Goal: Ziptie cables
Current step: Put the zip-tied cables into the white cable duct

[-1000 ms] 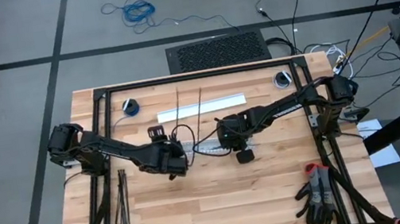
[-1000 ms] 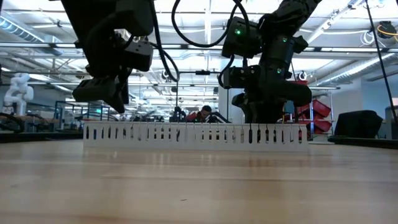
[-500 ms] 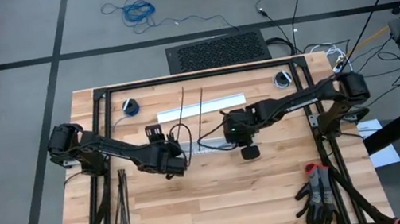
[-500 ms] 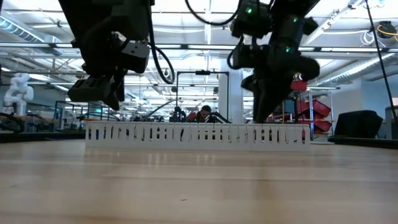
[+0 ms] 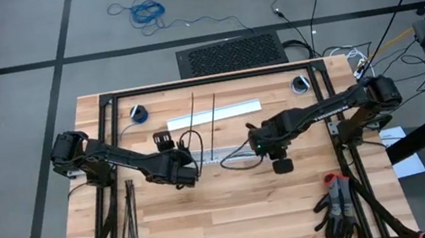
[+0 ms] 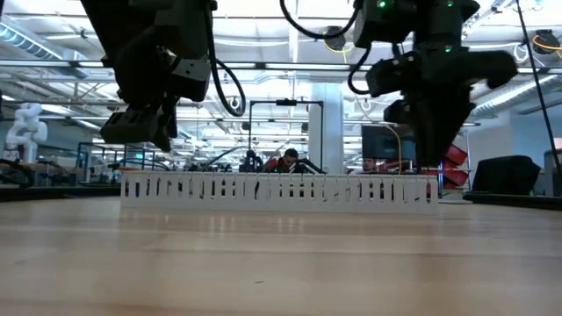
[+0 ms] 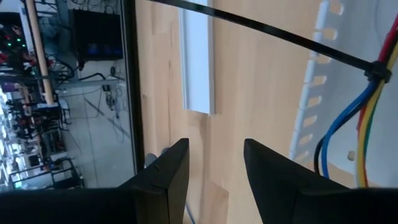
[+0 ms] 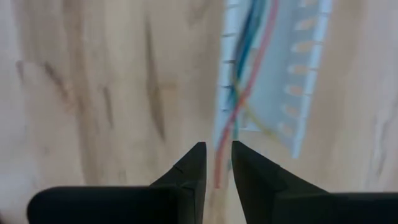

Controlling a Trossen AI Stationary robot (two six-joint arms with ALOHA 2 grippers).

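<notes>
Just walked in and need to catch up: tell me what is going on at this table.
Two dark robot arms are bundling thin coloured wires that lie in a white slotted plastic channel on the wooden table. A thin black plastic ziptie is already looped around the wires. The left gripper hovers open by the channel's left end; the right gripper, narrowly open, hangs over its right end. Spare zipties lie front left.

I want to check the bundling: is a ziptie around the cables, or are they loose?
Tied. In the left wrist view a black ziptie wraps the cables beside the white channel, its long tail running free.
</notes>
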